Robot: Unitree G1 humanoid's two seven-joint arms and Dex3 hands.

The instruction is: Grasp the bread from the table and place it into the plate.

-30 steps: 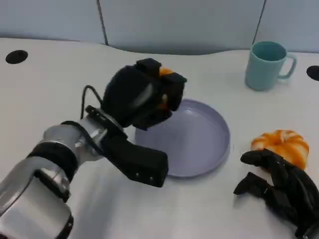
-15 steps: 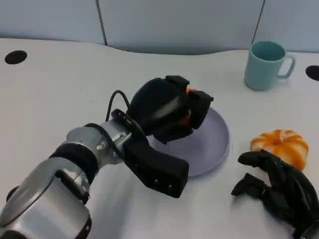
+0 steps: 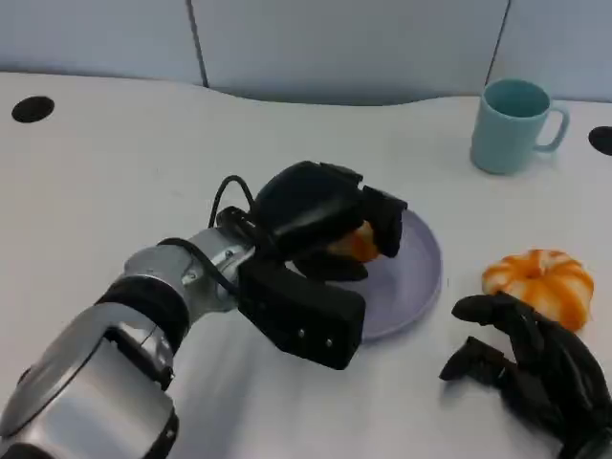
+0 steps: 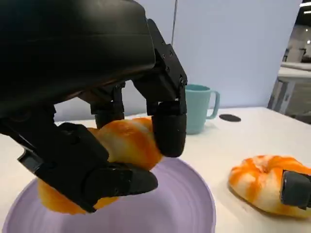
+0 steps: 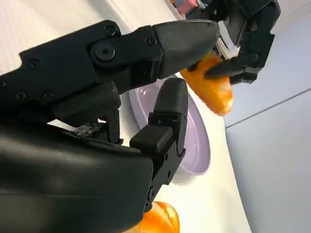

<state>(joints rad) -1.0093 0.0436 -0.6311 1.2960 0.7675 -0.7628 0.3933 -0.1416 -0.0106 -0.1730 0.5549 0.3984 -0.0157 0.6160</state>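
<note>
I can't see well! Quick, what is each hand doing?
Left hand: holding the bread over the plate.
Right hand: open, holding nothing.

The left hand (image 3: 320,215) reaches forward and to the right from its silver forearm (image 3: 143,306), palm turned down, its black fingers (image 4: 167,128) curled around the bread (image 4: 124,145) and holding it just above the plate (image 3: 411,277). The right hand (image 3: 531,359) rests low at the near right of the table, holding nothing, its fingers (image 3: 488,311) bent but spread apart. In the right wrist view the right hand's fingers (image 5: 167,116) stand apart from one another.
</note>
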